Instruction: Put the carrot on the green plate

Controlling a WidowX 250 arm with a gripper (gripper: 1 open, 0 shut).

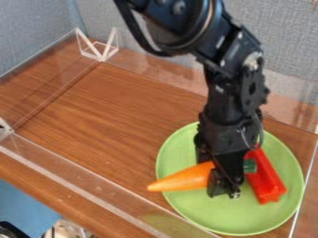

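Observation:
The orange carrot (184, 178) lies nearly level over the left part of the green plate (183, 150), its pointed tip reaching past the plate's left rim. Its thick end sits between the fingers of my dark gripper (224, 184), which comes straight down over the plate's middle and is shut on it. I cannot tell whether the carrot touches the plate. The carrot's green top shows just right of the gripper.
A red ridged block (263, 177) lies on the plate just right of the gripper. The plate sits on a wooden table (99, 112) with clear low walls along the front and left edges. A white wire stand (96, 43) is at the far left corner.

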